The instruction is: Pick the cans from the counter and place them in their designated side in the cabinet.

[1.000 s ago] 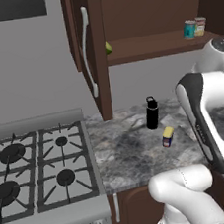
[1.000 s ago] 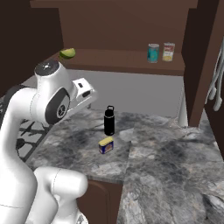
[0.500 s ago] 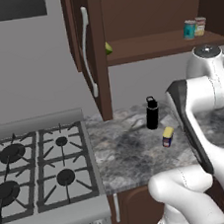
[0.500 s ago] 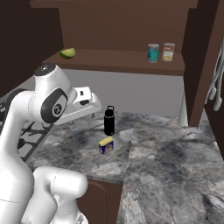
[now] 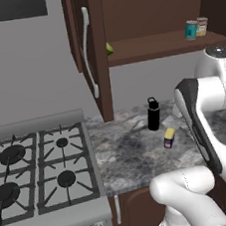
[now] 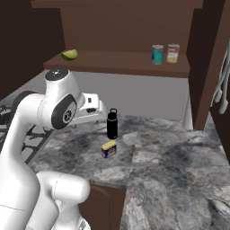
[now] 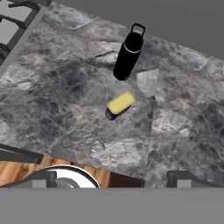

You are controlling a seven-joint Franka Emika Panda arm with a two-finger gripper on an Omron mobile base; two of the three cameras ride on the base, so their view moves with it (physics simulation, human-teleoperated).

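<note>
Target is the yellow-topped can [image 7: 119,105], upright on the counter [image 7: 65,87] beside the black bottle [image 7: 127,54], ahead of my gripper, whose grip state I cannot tell.

No readable text; pale can [image 6: 173,53] label too small, blurred.
</note>
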